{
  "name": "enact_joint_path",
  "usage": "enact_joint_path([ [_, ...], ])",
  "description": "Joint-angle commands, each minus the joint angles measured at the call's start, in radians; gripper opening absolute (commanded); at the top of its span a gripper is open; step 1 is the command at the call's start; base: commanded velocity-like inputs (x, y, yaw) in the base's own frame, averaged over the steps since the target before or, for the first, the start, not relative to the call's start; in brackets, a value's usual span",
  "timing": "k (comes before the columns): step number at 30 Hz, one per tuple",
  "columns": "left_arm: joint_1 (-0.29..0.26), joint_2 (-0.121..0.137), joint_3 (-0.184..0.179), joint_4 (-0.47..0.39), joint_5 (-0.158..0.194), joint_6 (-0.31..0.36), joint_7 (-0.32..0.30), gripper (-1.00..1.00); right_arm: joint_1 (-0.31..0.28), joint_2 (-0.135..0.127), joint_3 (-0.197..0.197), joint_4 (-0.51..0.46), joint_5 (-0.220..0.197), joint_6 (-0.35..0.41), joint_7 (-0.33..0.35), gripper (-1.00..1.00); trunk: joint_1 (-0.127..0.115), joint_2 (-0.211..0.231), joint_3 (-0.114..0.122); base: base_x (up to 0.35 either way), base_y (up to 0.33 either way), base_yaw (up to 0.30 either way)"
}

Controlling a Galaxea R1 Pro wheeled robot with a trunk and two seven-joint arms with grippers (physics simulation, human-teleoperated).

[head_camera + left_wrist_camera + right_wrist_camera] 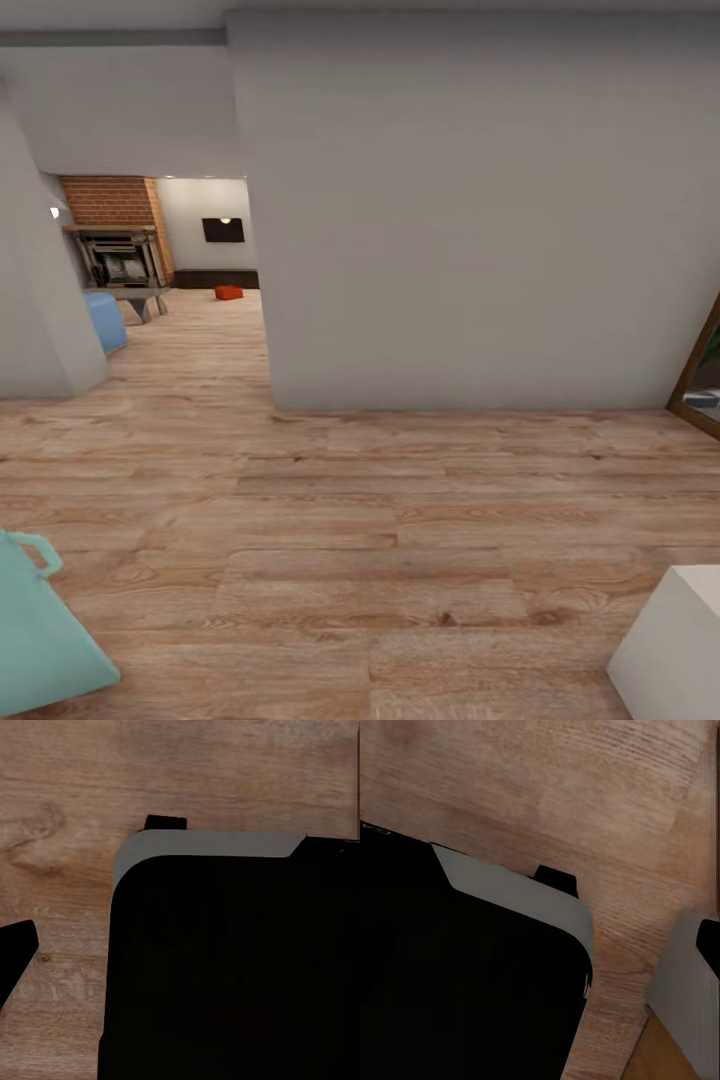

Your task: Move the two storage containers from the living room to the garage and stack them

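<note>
We are seeing one small orange-red container (229, 292) sitting far off on the living room wood floor (400, 520) near the fireplace (118, 250); no readable writing; grippers' state we cannot tell.

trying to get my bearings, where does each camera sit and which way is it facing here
Head view: on the robot's head, looking forward and down a hall toward the living room's brick fireplace and an orange-red container; none of its body is distinguishable.
Left wrist view: on the left arm, facing down at the robot's dark body.
Right wrist view: on the right arm, likewise, dark body.
All share the wood-plank floor.
</note>
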Motion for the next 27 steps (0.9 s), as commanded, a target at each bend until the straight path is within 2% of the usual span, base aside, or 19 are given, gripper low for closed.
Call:
enact_joint_path([
  [1, 0.0, 0.0, 0.001, -0.001, 0.008, -0.002, 0.0, 1.0, -0.001, 0.001, 0.009, 0.002, -0.01, -0.005, -0.002, 1.0, 0.001, 0.0, -0.001, 0.323, 0.0, 0.0],
  [27, 0.0, 0.0, 0.001, 0.0, 0.008, -0.002, 0.0, 1.0, -0.001, 0.001, 0.009, 0.002, -0.01, -0.005, -0.002, 1.0, 0.001, 0.0, -0.001, 0.323, 0.0, 0.0],
])
